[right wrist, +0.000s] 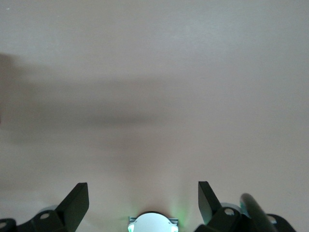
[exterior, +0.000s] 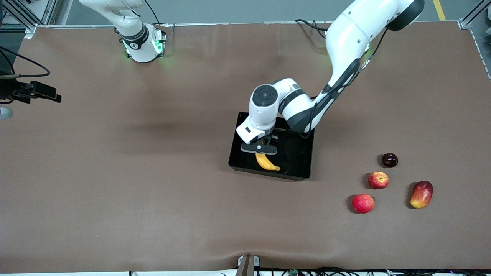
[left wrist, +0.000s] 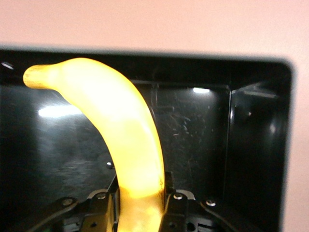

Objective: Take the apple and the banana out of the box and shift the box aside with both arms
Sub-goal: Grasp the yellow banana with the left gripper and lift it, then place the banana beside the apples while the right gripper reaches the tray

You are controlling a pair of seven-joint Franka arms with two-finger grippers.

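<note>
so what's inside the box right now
Only the banana shows inside the box, held over its floor by the left gripper. The arm covers the box's end nearest the bases, so that part can't be checked. The right gripper waits open, elsewhere.

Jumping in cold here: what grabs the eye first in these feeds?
The left gripper, shut on the banana, holds it over the black tray mid-table. Four loose fruits lie toward the left arm's end, including the red-yellow apple. The right gripper hangs open over bare table, waiting.
</note>
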